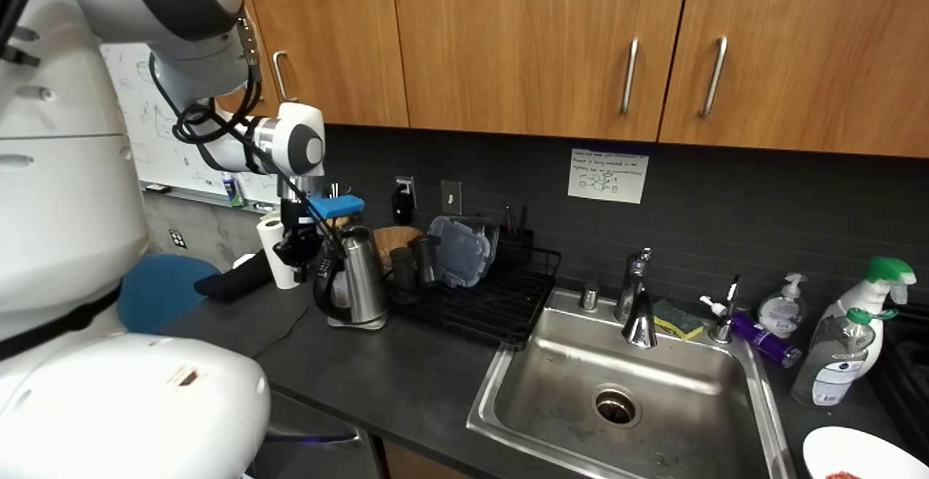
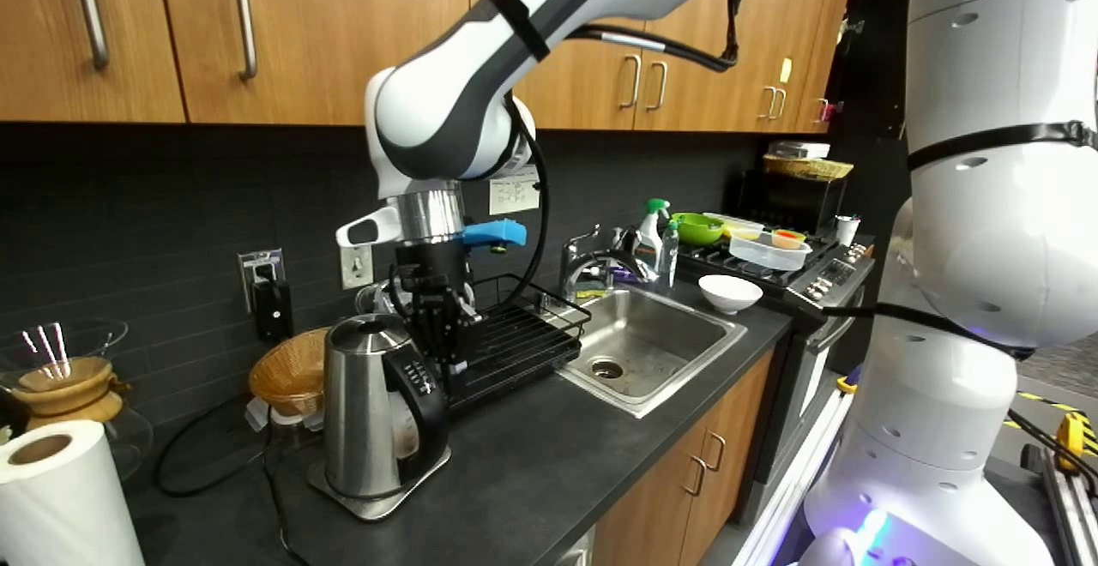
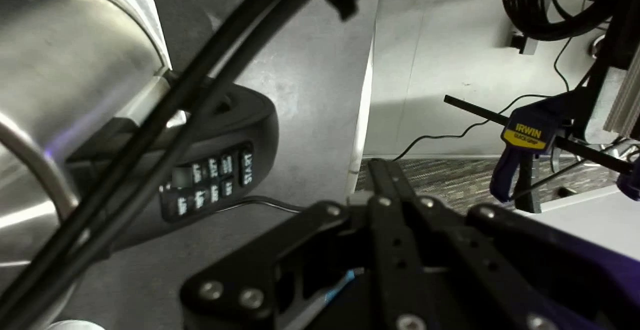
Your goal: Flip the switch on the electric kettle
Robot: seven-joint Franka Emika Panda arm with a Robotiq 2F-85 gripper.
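Nearest camera in an exterior view, far left: bulky white robot arm [image 1: 69, 196]. Next, white cylindrical paper roll [image 1: 271, 241] on dark grey countertop [image 1: 428, 392]. Then black two-finger gripper [image 1: 300, 274], pointing down, jaws pressed together per wrist view. Just beside, apart in wrist view: shiny stainless-steel jug kettle [image 1: 366, 276], upright on flat silver base [image 2: 377, 508] on countertop, curved black handle [image 3: 230, 132] toward gripper, START button [image 3: 247, 168] on handle. Further right: black wire dish rack [image 1: 464, 319] with clear plastic container [image 1: 462, 250]; stainless-steel sink [image 1: 551, 406] with chrome faucet [image 1: 640, 323]; green-and-yellow sponge [image 1: 678, 319]; purple bottle [image 1: 762, 337], on its side; white spray bottle [image 1: 864, 294], green-headed; white bowl [image 1: 864, 450].
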